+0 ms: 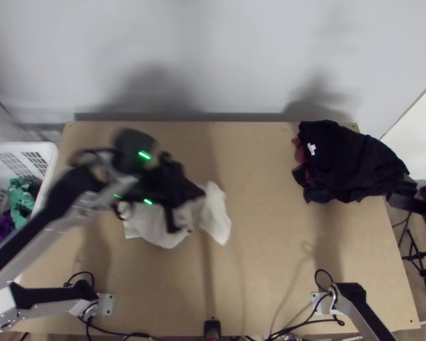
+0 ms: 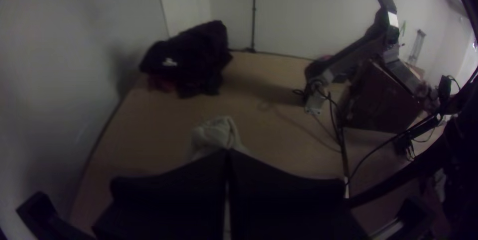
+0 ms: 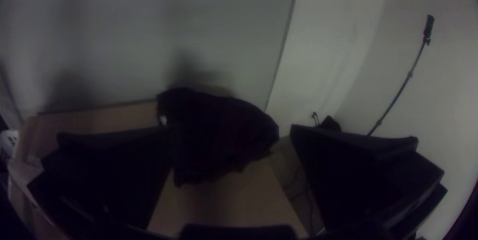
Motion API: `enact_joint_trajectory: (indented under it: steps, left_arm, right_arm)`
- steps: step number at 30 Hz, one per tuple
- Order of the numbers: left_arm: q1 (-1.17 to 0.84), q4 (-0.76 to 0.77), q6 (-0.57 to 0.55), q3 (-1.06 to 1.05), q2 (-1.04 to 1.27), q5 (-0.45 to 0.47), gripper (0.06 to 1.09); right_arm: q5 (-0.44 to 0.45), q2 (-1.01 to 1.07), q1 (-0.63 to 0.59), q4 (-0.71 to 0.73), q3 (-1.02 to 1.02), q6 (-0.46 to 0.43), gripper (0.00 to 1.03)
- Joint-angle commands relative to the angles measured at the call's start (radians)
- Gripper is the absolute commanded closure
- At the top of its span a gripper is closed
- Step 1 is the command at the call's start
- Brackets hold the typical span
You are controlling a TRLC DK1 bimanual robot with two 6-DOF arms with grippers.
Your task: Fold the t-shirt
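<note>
Your left gripper (image 1: 199,196) is clamped on the white t-shirt (image 1: 216,219), bunched, its long axis running crosswise beneath the claw and past the fingertips. Top view gives you its broad lower folds; left wrist view, the bit poking beyond the tips. Your right gripper (image 1: 399,196), fingers apart, is beside the dark clothes (image 1: 349,165).

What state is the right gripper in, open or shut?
The right gripper is open: its black fingers stand wide apart, with dark clothing and tabletop showing through the gap.
</note>
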Motion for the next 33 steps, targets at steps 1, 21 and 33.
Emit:
enact_joint_trajectory:
  steps: [1,21,33]
  left_arm:
    - [-0.184,0.143,-0.09,-0.21,0.082,-0.02,0.54]
    - [-0.081,-0.041,0.128,-0.369,-0.142,-0.121,0.1]
    - [-0.009,-0.045,0.232,-0.653,-0.29,-0.182,0.1]
  right_arm:
    - [-0.024,-0.082,-0.038,-0.001,-0.048,0.021,0.05]
    - [-0.162,-0.154,0.022,-0.047,-0.284,0.023,0.05]
    - [-0.328,0.004,0.281,-0.099,-0.407,0.015,0.05]
